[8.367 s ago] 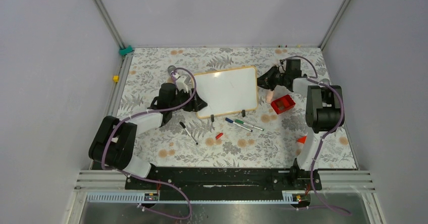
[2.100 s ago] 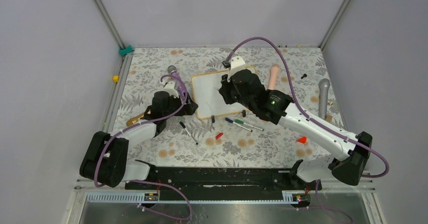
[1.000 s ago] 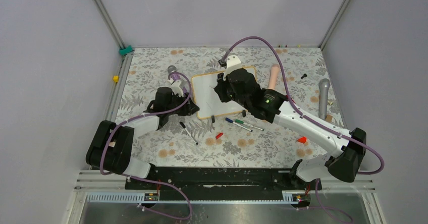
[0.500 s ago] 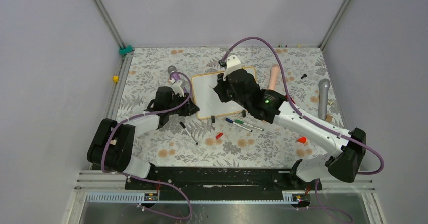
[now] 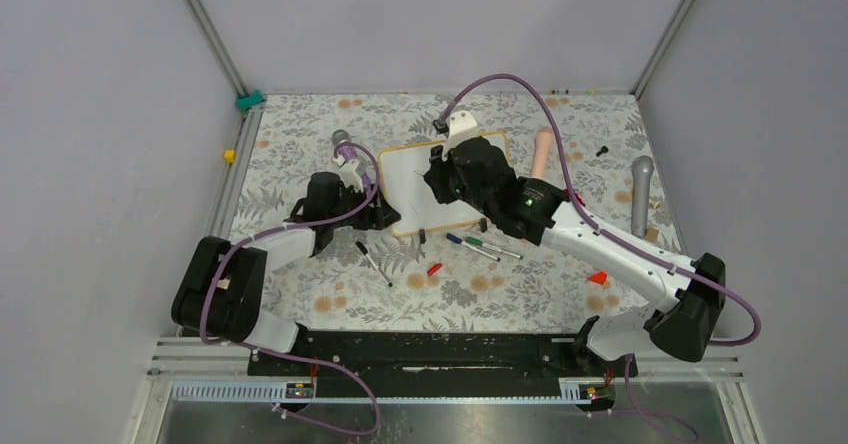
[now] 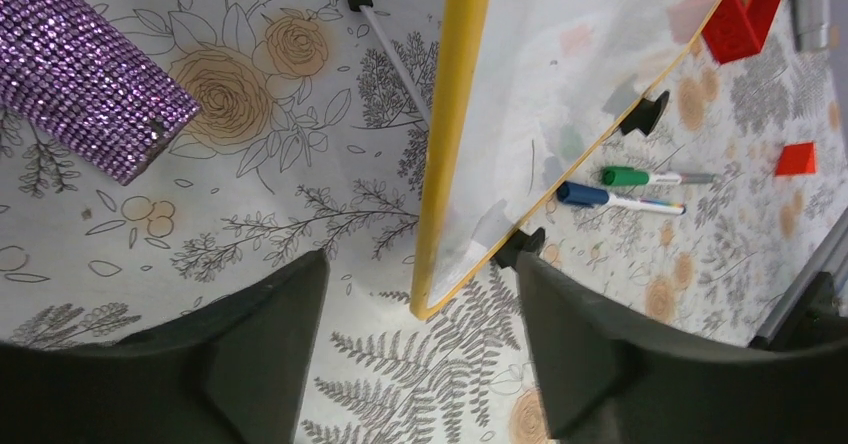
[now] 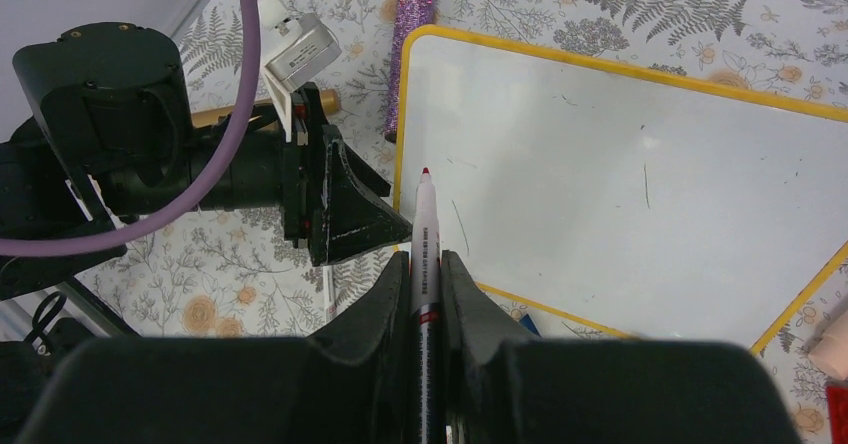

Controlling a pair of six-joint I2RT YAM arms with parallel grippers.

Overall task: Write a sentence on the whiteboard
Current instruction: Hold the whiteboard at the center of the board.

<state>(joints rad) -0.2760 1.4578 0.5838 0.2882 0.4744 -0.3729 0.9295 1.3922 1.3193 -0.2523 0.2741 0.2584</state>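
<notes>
Whiteboard (image 5: 410,179): mid-table. Left gripper (image 6: 425,364): jaws wide, astride the board's 7 o'clock corner, not gripping. Right gripper (image 7: 425,274): clamped on red-tipped marker (image 7: 427,224), tip above the board's 9 o'clock edge.

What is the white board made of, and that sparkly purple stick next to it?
The whiteboard looks like a smooth, glossy coated panel: it shines and mirrors nearby things. Its frame looks yellowish, maybe wood or plastic. The purple stick seems covered in tiny glittering stones; what lies underneath is hidden.
</notes>
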